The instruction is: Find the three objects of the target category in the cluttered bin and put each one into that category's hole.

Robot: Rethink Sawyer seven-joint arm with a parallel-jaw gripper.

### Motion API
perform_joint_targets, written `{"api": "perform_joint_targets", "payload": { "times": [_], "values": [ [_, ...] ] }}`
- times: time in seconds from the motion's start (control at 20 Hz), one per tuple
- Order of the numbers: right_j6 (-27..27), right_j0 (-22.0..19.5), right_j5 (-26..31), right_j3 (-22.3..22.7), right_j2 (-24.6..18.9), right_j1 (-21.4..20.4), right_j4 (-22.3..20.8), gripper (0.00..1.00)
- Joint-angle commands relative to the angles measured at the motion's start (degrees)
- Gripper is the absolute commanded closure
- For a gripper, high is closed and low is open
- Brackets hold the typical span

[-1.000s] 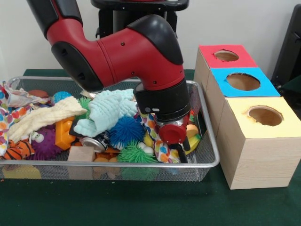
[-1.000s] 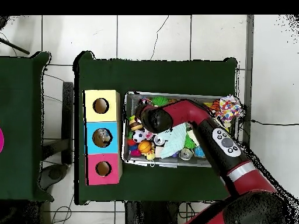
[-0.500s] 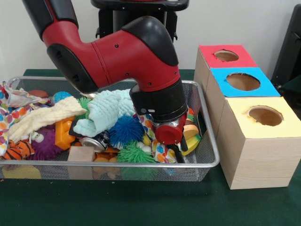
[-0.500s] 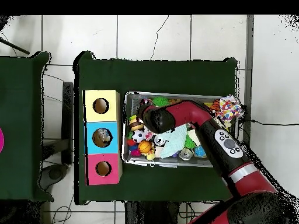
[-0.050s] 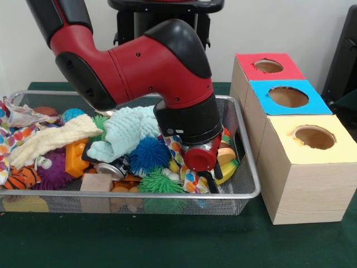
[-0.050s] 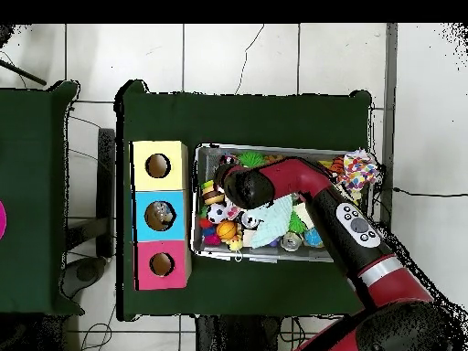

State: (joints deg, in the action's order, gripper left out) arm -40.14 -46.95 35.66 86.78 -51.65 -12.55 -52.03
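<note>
As my arm had settled, unmoved since half a second before, my gripper (image 5: 211, 180) sat low at the bin's (image 5: 248, 192) lower-right clutter; whether open or closed, I couldn't tell.

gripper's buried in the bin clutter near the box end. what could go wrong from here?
1. The gripper sits among a patterned cloth and spiky balls; it may snag the cloth and drag neighbours out.
2. From above, the wrist hides the fingers, so a wrong pick is hard to catch.
3. The bin wall is close; lifting sideways could hit it.
</note>
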Motion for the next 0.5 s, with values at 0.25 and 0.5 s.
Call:
{"api": "perform_joint_targets", "payload": {
  "times": [0.25, 0.5],
  "values": [
    [17.79, -0.92, 5.89, -4.40, 3.09, 2.87, -2.26, 0.00],
    [20.63, -1.45, 8.67, -5.53, 2.72, 3.73, -0.31, 1.00]
  ]
}}
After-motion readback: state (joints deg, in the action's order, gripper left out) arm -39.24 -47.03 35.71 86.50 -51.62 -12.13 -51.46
